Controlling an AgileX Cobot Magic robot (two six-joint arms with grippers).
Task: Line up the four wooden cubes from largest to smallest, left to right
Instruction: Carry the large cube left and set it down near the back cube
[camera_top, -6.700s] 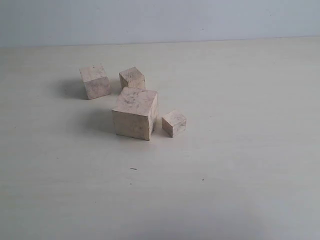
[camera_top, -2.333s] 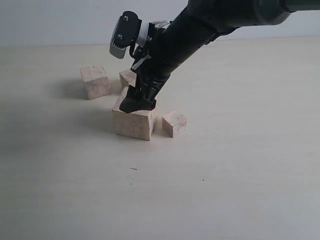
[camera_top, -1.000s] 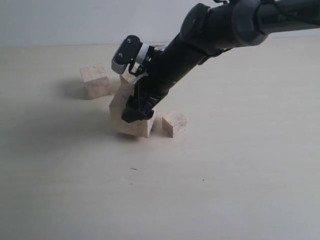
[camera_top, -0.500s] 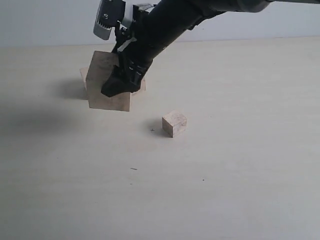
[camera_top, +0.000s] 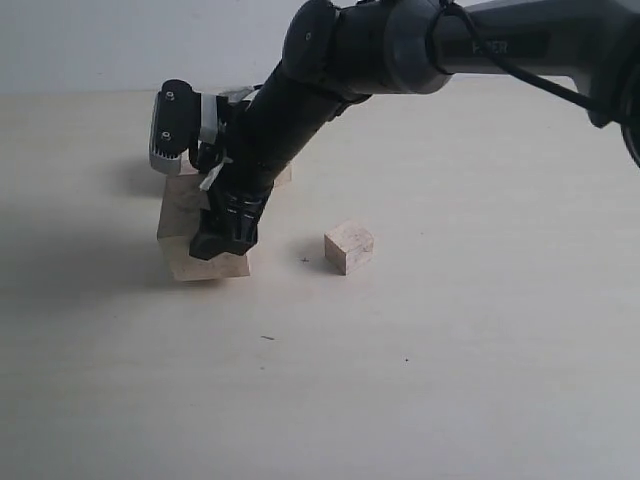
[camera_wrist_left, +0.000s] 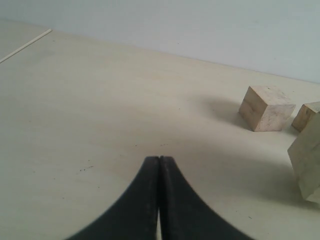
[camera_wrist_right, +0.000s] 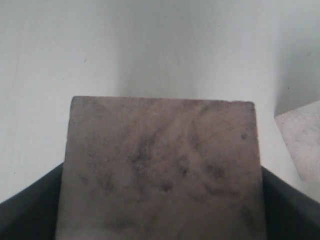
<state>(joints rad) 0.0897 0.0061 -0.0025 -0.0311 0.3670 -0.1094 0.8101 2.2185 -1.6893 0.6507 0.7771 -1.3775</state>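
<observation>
Largest cube (camera_top: 182, 225), likely light and rigid, sits gripped across flat sides by right jaws; left jaws closed, empty.

1. I found the biggest cube (camera_top: 175, 228) at the left of the table (camera_top: 450, 350), with the smallest cube (camera_top: 348, 247) just to its right.
2. The second cube (camera_wrist_left: 265, 108) and third cube (camera_wrist_left: 306, 116) stood side by side behind the biggest.
</observation>
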